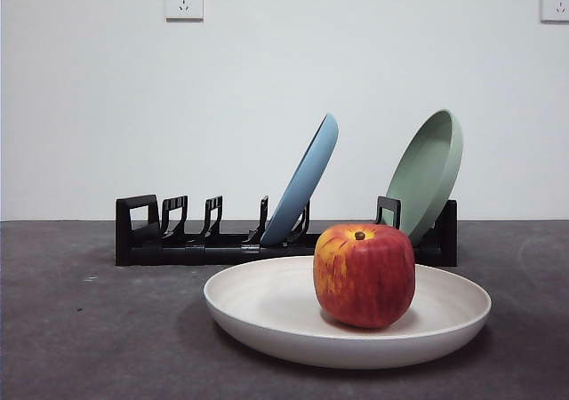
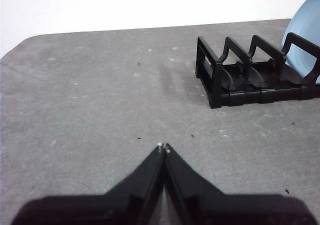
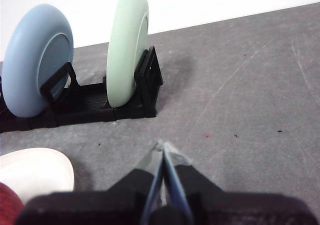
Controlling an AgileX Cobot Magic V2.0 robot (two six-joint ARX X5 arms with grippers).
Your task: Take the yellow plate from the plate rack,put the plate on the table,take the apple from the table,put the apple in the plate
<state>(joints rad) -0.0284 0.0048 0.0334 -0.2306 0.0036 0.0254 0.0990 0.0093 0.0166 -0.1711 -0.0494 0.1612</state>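
Note:
The yellow plate, cream-coloured, lies flat on the table in front of the plate rack. The apple stands upright in the plate, right of its middle. The right wrist view shows the plate's edge and a bit of the apple. My left gripper is shut and empty above bare table, to one side of the rack's end. My right gripper is shut and empty, off to the side of the plate and clear of the rack. Neither arm shows in the front view.
A light blue plate and a pale green plate lean in the rack's slots; both show in the right wrist view, blue and green. A white wall with sockets stands behind the table.

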